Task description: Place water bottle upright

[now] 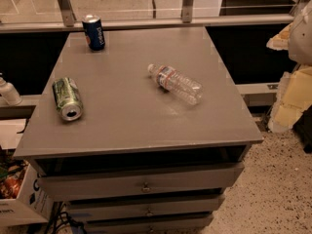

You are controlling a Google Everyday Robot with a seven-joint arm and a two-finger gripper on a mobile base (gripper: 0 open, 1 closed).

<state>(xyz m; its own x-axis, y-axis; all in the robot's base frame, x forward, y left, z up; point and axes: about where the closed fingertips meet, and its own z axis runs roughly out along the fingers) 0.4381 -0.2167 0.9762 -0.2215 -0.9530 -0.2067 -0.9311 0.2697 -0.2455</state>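
The water bottle [174,84] is clear and ribbed, with a white cap and a red and blue banded label. It lies on its side right of the middle of the grey cabinet top [136,121], with the cap pointing to the back left. My gripper shows at the right edge of the camera view. A pale rounded shape [302,33] at the upper right edge may be part of my arm.
A green can [67,98] lies on its side at the left of the top. A blue Pepsi can [94,32] stands upright at the back left. An opaque white bottle [8,90] stands off the left edge. My gripper's pale fingers are at the right, and drawers [144,182] are below the top.
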